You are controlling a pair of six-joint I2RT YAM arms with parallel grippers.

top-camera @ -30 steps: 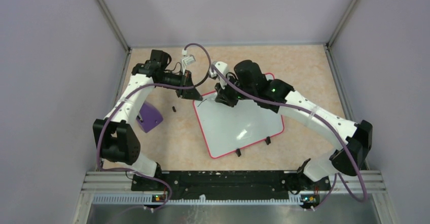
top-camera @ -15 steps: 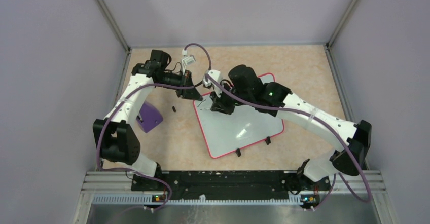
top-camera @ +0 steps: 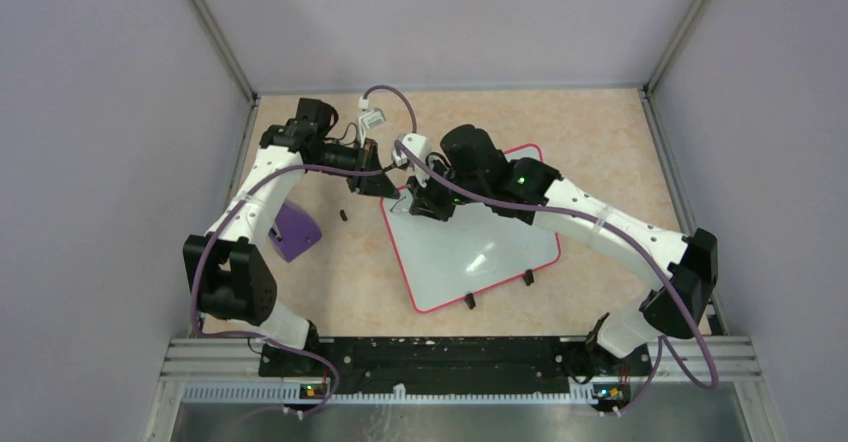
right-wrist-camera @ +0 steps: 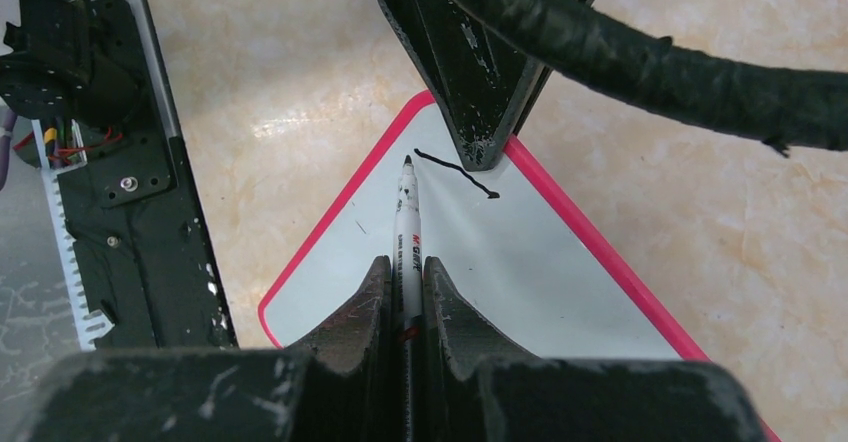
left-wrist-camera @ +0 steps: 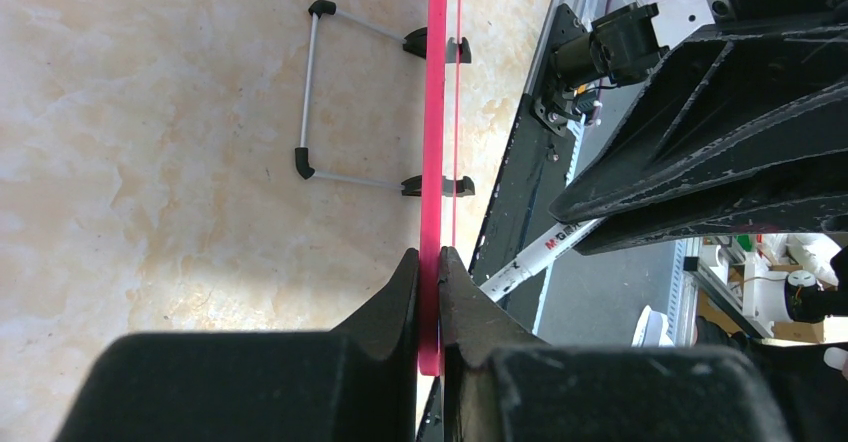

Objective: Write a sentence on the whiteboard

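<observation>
Two arms meet at the far left corner of the flat, glossy white whiteboard [top-camera: 470,247] with its thin red-pink rim, which is propped up askew above the beige marbled surface [top-camera: 600,142], small black feet toward the near side.

Change: within the last second the right arm has shifted only slightly at the board's far left corner. It has kept the right hand [top-camera: 428,202] just beside the left hand [top-camera: 385,184]. Whiteboard and left arm have not shifted. Judged from this, the pen is still at the line's starting margin, so writing is only beginning.

Left hand [left-wrist-camera: 428,257]: closed, pinching the red-pink rim [left-wrist-camera: 436,112] edge-on and steadying the board.

Right hand [right-wrist-camera: 405,267]: closed on a slim white marker [right-wrist-camera: 407,232] with a black tip, pointing at the corner. Whether the tip touches the white face cannot be told.

The sentence [right-wrist-camera: 455,172] is so far a single short slanted black stroke near that corner.
</observation>
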